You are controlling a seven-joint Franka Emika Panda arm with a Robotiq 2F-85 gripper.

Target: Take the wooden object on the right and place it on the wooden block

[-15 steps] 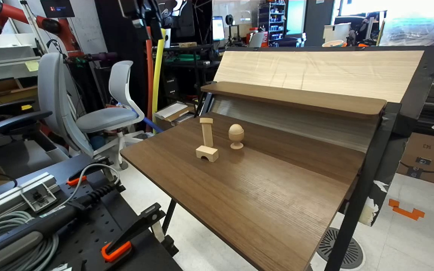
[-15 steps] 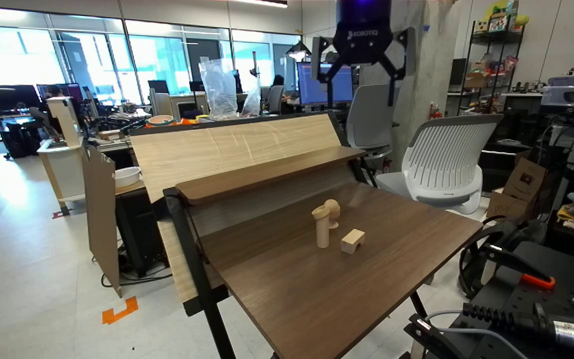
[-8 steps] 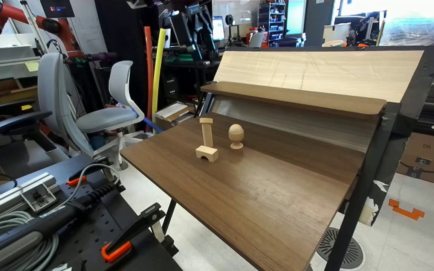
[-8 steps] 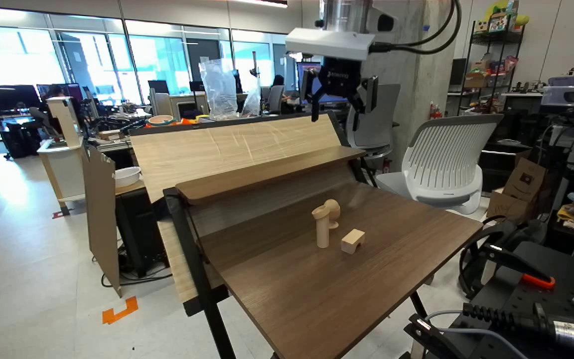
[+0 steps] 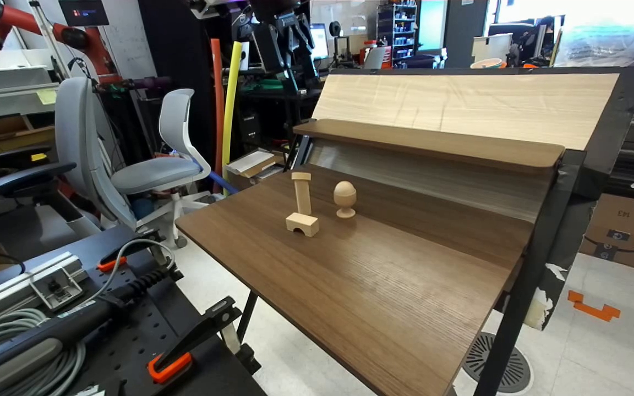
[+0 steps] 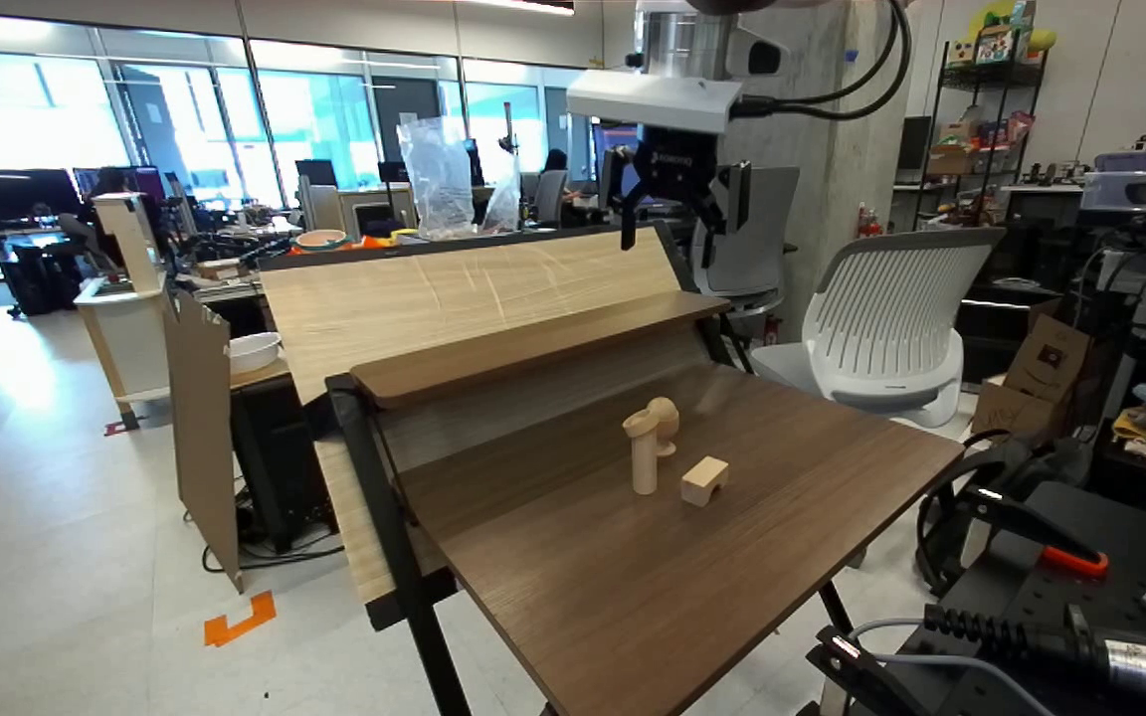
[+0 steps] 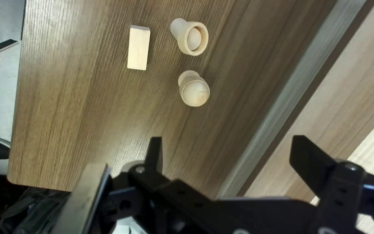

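The wooden object is a rounded egg-shaped tan piece on a narrow foot [image 5: 345,199]. It stands upright on the brown desk. In an exterior view it is partly hidden behind a column [image 6: 665,418], and in the wrist view it shows from above [image 7: 194,91]. The wooden block is a small pale arched block [image 5: 302,224], also seen in an exterior view [image 6: 704,481] and the wrist view [image 7: 138,47]. The upright peg behind it is a separate column. My gripper [image 7: 226,143] is open and empty, high above the desk's back [image 5: 301,87] [image 6: 672,237], apart from both pieces.
A wooden column with a hollow cup top [image 5: 302,193] stands beside block and egg piece, close to both; it also shows in the wrist view [image 7: 192,37]. A raised shelf [image 5: 432,143] and slanted back panel [image 6: 474,288] border the desk [image 5: 361,286]. Chairs stand beyond.
Over the last second my gripper has swung rightward in one view and away, leftward and lower in the other view. In the last half second it sinks slightly. The wooden pieces have not moved.
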